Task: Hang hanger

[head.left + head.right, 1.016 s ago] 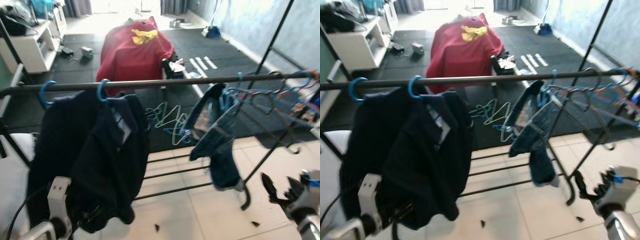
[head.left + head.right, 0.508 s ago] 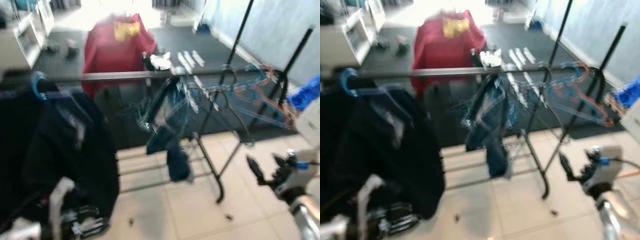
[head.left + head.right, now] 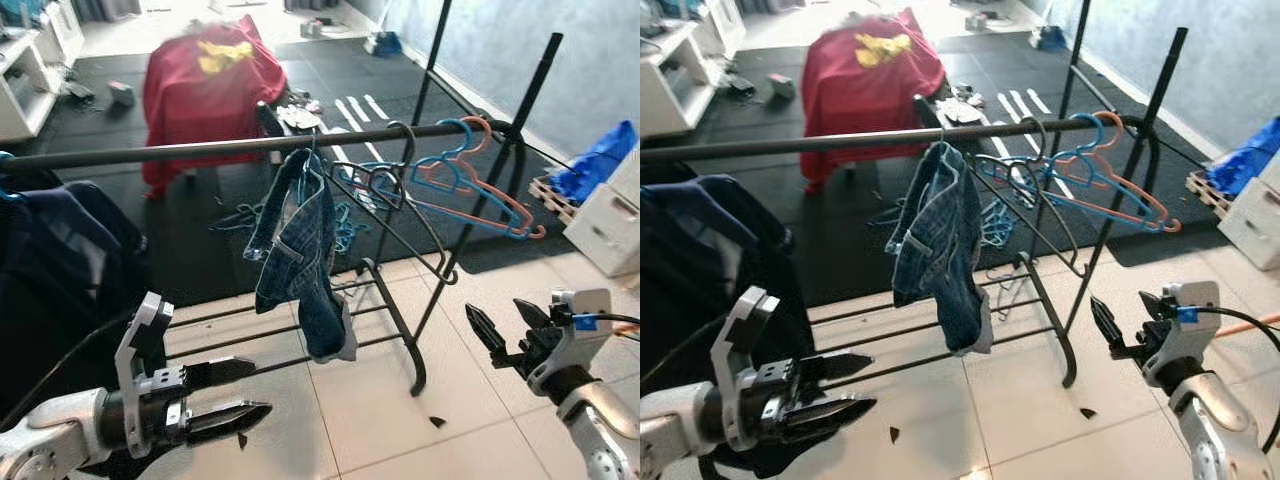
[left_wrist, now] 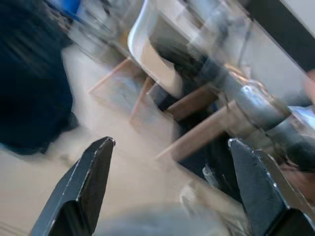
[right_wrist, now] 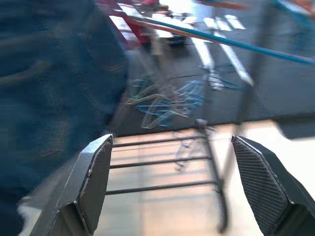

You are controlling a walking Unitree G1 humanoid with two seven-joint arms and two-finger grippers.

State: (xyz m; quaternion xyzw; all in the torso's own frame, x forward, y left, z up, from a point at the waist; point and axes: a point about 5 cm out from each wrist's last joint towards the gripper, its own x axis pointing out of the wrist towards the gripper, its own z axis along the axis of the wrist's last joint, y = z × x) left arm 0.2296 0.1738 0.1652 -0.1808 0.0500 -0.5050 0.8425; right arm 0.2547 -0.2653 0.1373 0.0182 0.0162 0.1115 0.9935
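Clothes rack [image 3: 200, 150] spanning the view, its horizontal rail carrying dark garments [image 3: 60, 260] at the robot's left, denim jeans [image 3: 300, 250] at mid-rail, and empty hangers [image 3: 470, 185], blue, orange and dark, bunched near the right upright. Left gripper [image 3: 245, 390] low before the rack, fingers spread, empty. Right gripper [image 3: 495, 325] low at right, fingers spread, empty.

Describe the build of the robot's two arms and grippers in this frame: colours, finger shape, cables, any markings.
Both arms are silver. The left gripper has two long, tapering black fingers, a white bracket above its wrist and a black cable looping behind. The right gripper has matching pointed black fingers, a white block on its wrist with a small blue mark, and a black cable running off it.
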